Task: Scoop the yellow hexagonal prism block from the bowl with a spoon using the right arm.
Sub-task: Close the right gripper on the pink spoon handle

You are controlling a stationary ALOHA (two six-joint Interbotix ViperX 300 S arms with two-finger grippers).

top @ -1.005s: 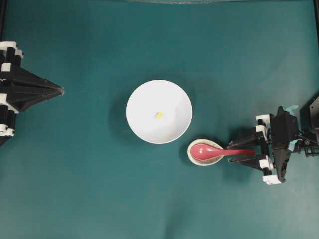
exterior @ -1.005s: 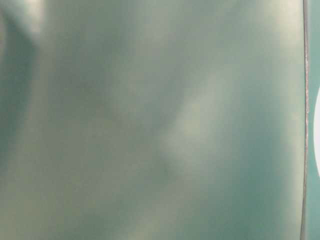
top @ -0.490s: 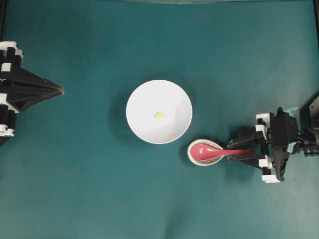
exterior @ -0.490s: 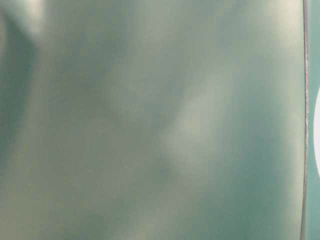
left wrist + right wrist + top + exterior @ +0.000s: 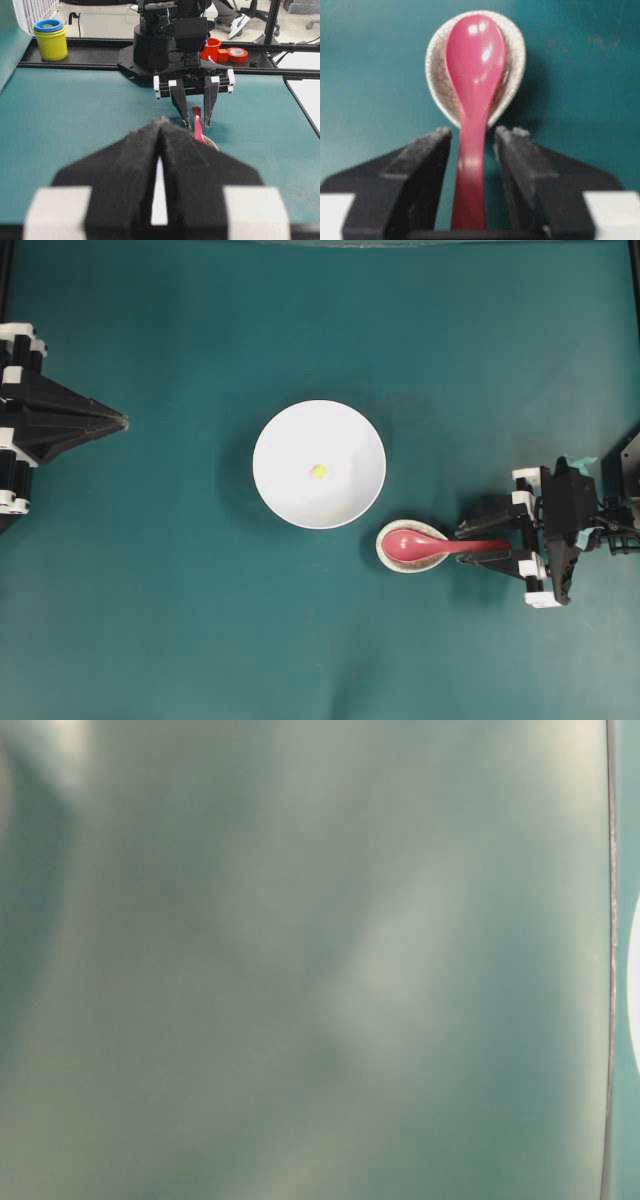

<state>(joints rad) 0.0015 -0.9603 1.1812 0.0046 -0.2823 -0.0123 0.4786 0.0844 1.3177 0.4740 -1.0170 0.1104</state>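
The tiny yellow hexagonal prism block (image 5: 318,471) lies near the middle of the white bowl (image 5: 285,445). To the bowl's lower right, the pink-red spoon (image 5: 412,542) rests with its scoop in a small speckled spoon rest (image 5: 383,548), handle pointing right. My right gripper (image 5: 464,545) is open and straddles the handle. In the right wrist view the spoon (image 5: 475,55) runs between the two fingers (image 5: 425,155), with a gap on each side. My left gripper (image 5: 122,422) is shut and empty at the far left.
In the left wrist view, stacked yellow and blue cups (image 5: 50,36) and red items (image 5: 222,50) stand beyond the table's far edge, behind the right arm's base. The table-level view is a blurred teal wash with nothing recognisable.
The right gripper has stayed still around the spoon handle. The spoon, bowl, block and left arm are where they were.
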